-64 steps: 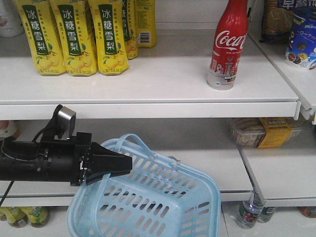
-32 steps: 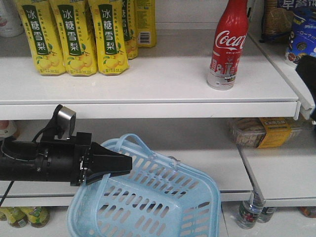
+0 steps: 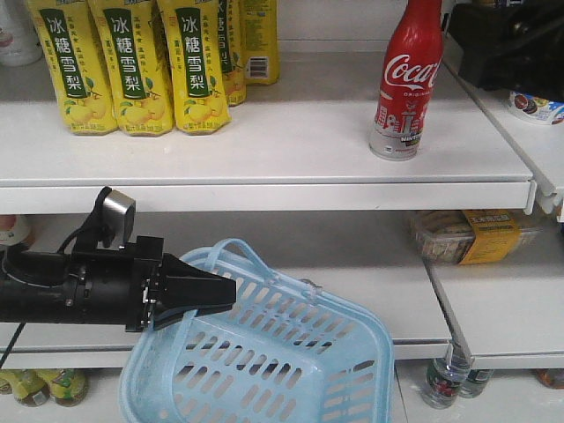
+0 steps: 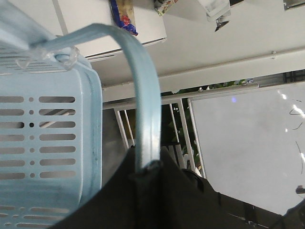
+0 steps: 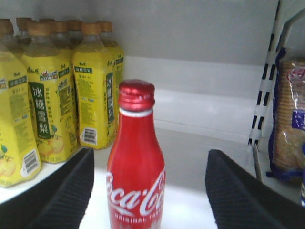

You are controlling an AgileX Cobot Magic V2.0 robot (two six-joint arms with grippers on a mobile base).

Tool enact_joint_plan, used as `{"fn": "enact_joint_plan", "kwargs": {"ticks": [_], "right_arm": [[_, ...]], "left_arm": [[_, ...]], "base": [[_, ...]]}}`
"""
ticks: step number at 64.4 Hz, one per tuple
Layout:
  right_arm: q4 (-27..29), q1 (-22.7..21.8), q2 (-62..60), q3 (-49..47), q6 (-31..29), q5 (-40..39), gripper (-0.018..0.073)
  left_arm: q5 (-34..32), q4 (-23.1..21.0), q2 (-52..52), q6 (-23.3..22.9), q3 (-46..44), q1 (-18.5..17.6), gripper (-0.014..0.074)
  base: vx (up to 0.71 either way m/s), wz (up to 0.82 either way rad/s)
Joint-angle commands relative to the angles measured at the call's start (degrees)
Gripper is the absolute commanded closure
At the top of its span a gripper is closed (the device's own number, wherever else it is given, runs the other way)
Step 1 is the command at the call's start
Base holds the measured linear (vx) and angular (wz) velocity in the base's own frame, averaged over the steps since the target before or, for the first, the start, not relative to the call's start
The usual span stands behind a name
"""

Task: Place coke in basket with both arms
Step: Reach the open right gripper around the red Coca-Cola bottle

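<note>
The coke (image 3: 405, 79) is a slim red bottle-shaped can with white script, upright on the upper shelf (image 3: 291, 141). In the right wrist view the coke (image 5: 137, 162) stands ahead of my open right gripper (image 5: 150, 153), framed between its two black fingers (image 5: 66, 191), nearer the left one. My right arm (image 3: 511, 44) is a dark blurred shape at the top right, to the right of the coke. My left gripper (image 3: 189, 295) is shut on a loop handle (image 4: 143, 95) of the pale blue basket (image 3: 264, 352), which hangs tilted below the upper shelf.
Several yellow pear-drink bottles (image 3: 132, 62) stand on the upper shelf left of the coke. A wire divider (image 5: 267, 81) and a biscuit pack (image 5: 288, 129) are to its right. A packaged food tray (image 3: 476, 233) lies on the lower shelf.
My right arm has come into the front view from the right edge and moved up and left toward the coke. My left gripper and the basket have not moved.
</note>
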Motion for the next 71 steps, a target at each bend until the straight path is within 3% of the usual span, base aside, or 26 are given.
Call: {"fn": "enact_joint_plan", "kwargs": {"ticks": [1, 51, 61, 71], "right_arm": [[-0.44, 1.45, 1.18, -4.41, -0.67, -3.55, 0.0068], [-0.82, 1.92, 14.38, -15.27, -0.67, -3.91, 0.0083], [-0.82, 1.92, 15.45, -15.88, -0.55, -4.03, 0.0209], [-0.82, 1.92, 15.45, -15.88, -0.48, -3.83, 0.0444]], "left_arm": [[1.49, -6.65, -2.07, 0.10, -1.74, -0.09, 0.0603], [1.49, -6.65, -2.07, 0.10, -1.74, -0.09, 0.0603], [1.49, -6.65, -2.07, 0.10, -1.74, -0.09, 0.0603], [1.49, -6.65, -2.07, 0.10, -1.74, -0.09, 0.0603]], "base": [[0.00, 0.00], [0.00, 0.00], [0.00, 0.00], [0.00, 0.00]]}}
